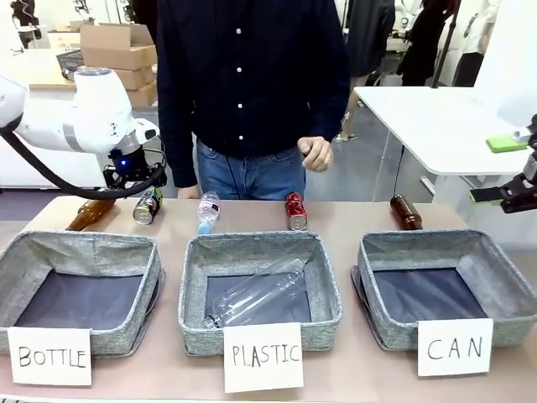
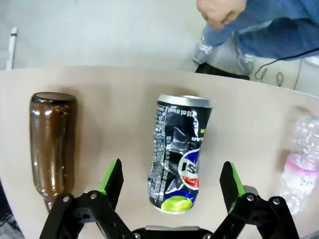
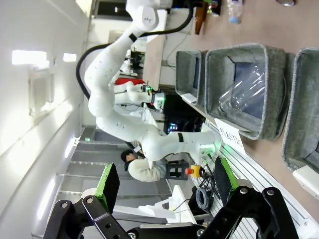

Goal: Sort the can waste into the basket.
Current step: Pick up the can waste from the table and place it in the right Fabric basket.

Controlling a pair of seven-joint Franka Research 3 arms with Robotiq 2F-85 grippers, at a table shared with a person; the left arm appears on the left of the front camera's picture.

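Black printed metal drink can [image 2: 182,144], dented, lies on tan table [image 2: 114,99]; left hand [image 2: 171,166] spread wide just above it; right hand [image 3: 164,168] wide too, empty.

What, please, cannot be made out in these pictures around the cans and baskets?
Left wrist view: neck of the brown bottle, hidden behind a finger of the left hand.
Front view: that hand's height above the black can; its fingers merge with dark wrist and cable.
Right wrist view: most of the CAN basket, cut off by the right edge.
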